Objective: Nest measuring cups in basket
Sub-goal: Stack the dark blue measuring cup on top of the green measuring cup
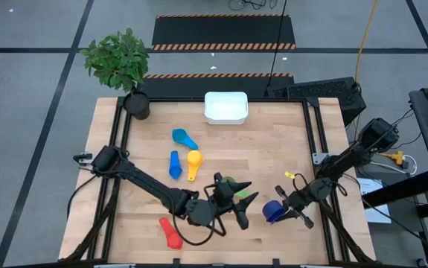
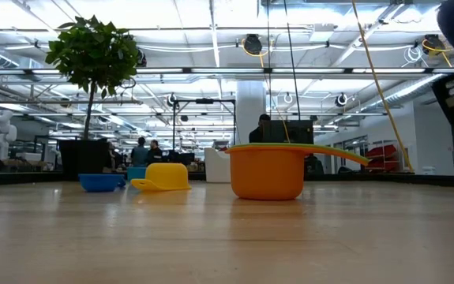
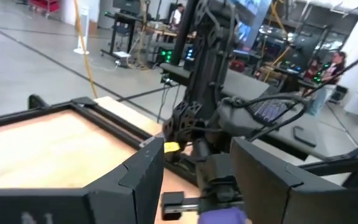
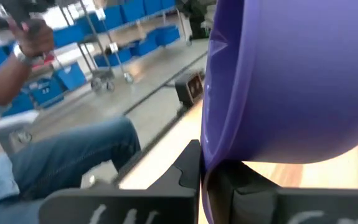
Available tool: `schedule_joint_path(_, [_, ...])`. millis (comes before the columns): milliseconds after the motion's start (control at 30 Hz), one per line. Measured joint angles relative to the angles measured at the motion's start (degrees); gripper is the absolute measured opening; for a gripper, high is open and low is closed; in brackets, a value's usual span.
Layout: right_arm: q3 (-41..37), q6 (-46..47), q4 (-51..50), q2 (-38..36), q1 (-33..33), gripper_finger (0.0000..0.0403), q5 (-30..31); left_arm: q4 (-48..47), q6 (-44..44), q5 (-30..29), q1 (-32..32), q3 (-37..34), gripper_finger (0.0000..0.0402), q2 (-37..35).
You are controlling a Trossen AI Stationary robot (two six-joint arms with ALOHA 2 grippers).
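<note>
Right gripper (image 1: 294, 212) clenched on the dark blue cup (image 1: 275, 211) at the front right of the table (image 1: 288, 149). Left gripper (image 1: 245, 205) has fingers parted, holding nothing, next to the green cup (image 1: 232, 182) mid-front. Basket (image 1: 225, 107) sits at the back edge; light blue cup (image 1: 184, 138), blue cup (image 1: 175, 164) and yellow cup (image 1: 193, 163) lie mid-table, red cup (image 1: 170, 232) front left.

Bare wood table (image 1: 273, 141) between white basket (image 1: 225, 107) and right gripper (image 1: 286, 206): open lane. Left approach blocked by light blue cup (image 1: 184, 138), blue cup (image 1: 175, 164), yellow cup (image 1: 193, 164). Potted plant (image 1: 120, 63) crowds far left corner. Left gripper (image 1: 237, 201) occupies near centre.
</note>
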Motion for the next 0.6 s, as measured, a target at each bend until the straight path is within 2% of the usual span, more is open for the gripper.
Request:
schedule_joint_path(233, [1.73,1.93,-1.38,0.01,-4.24,0.0000,-1.10,-0.76,-1.28,0.07,1.92,-0.02,0.0186,-0.01])
schedule_joint_path(367, [3.65,3.95,-6.14,0.01,-8.32,0.0000,-1.12,-6.26,-4.98,6.70,3.67,-0.02,0.0186,-1.04])
schedule_joint_path(433, [5.61,4.49,-10.96,-0.02,-10.84,0.0000,-2.35,-10.21,-5.12,9.83,4.63,-0.02,0.0186,-1.56])
schedule_joint_path(600, [13.37,3.08,-30.35,0.03,-16.69,0.0000,-6.04,-21.32,-8.58,16.71,7.62,-0.11,0.0186,-2.93])
